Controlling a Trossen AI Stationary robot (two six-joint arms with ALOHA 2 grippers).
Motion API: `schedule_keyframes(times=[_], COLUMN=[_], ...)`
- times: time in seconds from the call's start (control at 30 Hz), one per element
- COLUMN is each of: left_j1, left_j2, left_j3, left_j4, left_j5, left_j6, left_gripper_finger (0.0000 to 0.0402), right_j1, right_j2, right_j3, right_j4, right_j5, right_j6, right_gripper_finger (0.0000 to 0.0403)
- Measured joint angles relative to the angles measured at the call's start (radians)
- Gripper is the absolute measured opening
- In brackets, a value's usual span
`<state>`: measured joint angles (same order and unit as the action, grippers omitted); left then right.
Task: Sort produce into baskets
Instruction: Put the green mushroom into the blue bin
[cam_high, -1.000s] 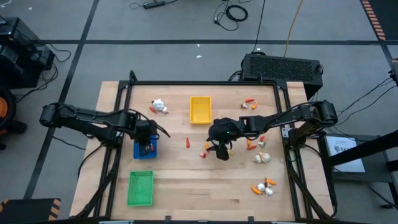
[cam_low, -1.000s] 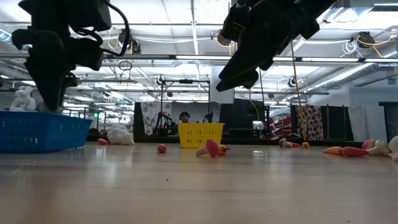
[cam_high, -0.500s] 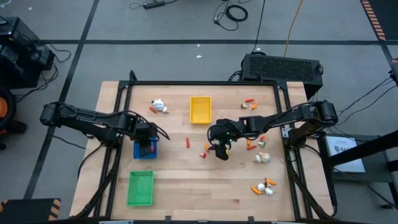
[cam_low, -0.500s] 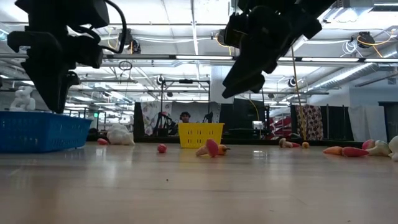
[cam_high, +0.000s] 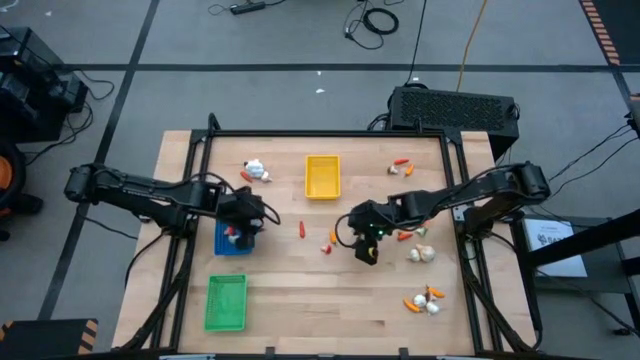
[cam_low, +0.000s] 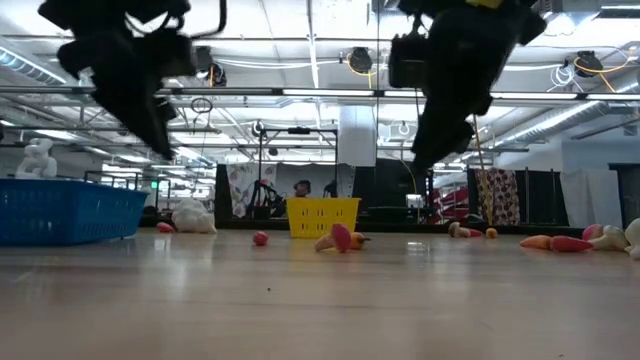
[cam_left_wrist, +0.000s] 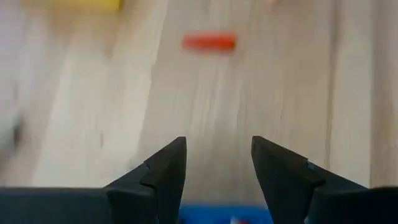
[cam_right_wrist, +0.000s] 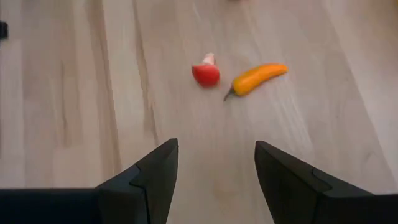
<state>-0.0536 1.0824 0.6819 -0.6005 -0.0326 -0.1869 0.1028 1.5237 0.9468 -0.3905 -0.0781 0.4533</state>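
Note:
My left gripper (cam_high: 258, 213) is open and empty, up over the blue tray's (cam_high: 232, 240) far right corner; its wrist view (cam_left_wrist: 217, 168) looks past the tray's edge (cam_left_wrist: 211, 215) at a slim red piece (cam_left_wrist: 209, 42) lying on the table. My right gripper (cam_high: 366, 253) is open and empty, above the table near its middle. In the right wrist view (cam_right_wrist: 214, 168), a red-and-white piece (cam_right_wrist: 206, 73) and an orange pepper (cam_right_wrist: 256, 78) lie on the wood beyond the fingers. The yellow tray (cam_high: 322, 176) stands at the far middle and the green tray (cam_high: 226, 302) at the near left.
More produce lies loose on the table: a whitish bulb with a red piece at the far left (cam_high: 256, 170), pieces at the far right (cam_high: 401, 165), a group right of my right gripper (cam_high: 418, 253) and another at the near right (cam_high: 425, 301). The blue tray holds small pieces.
My left gripper has moved from over the blue tray toward the table's right and far side and has tipped. My right gripper has moved toward the table's right and near edge, away from the red-and-white piece and the orange pepper. The produce has stayed in place.

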Motion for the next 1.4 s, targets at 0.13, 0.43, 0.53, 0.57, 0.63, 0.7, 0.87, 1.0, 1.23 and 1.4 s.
schedule_keyframes(times=[0.13, 0.43, 0.53, 0.57, 0.63, 0.7, 0.87, 1.0, 1.23, 1.4], left_j1=[0.001, 0.004, 0.004, 0.004, 0.006, 0.011, 0.047, 0.072, 0.076, 0.076], left_j2=[0.001, 0.157, 0.245, 0.275, 0.332, 0.381, 0.474, 0.521, 0.579, 0.581], left_j3=[0.000, 0.000, 0.000, 0.000, 0.001, 0.001, 0.019, 0.069, 0.124, 0.134], left_j4=[0.148, 0.587, 0.759, 0.824, 0.955, 1.060, 1.192, 1.188, 1.184, 1.185], left_j5=[-0.027, 0.011, 0.087, 0.108, 0.146, 0.171, 0.261, 0.350, 0.404, 0.407], left_j6=[0.132, 0.323, 0.396, 0.419, 0.455, 0.480, 0.512, 0.499, 0.506, 0.506], left_gripper_finger=[0.0190, 0.0190, 0.0190, 0.0190, 0.0190, 0.0190, 0.0190, 0.0190, 0.0190, 0.0190], right_j1=[0.019, 0.081, 0.130, 0.151, 0.199, 0.245, 0.357, 0.401, 0.348, 0.274], right_j2=[-0.067, -0.176, -0.177, -0.177, -0.177, -0.177, -0.177, -0.177, -0.177, -0.177], right_j3=[0.000, 0.001, 0.000, 0.000, 0.000, 0.000, 0.000, 0.000, -0.002, -0.070], right_j4=[-0.114, -0.624, -0.727, -0.733, -0.731, -0.713, -0.730, -0.814, -0.999, -0.919], right_j5=[0.075, 0.134, 0.114, 0.090, 0.023, -0.032, -0.066, -0.003, 0.154, 0.158], right_j6=[0.073, 0.450, 0.571, 0.600, 0.660, 0.739, 0.961, 1.040, 1.048, 0.942], right_gripper_finger=[0.0203, 0.0203, 0.0203, 0.0203, 0.0203, 0.0203, 0.0203, 0.0203, 0.0203, 0.0203])
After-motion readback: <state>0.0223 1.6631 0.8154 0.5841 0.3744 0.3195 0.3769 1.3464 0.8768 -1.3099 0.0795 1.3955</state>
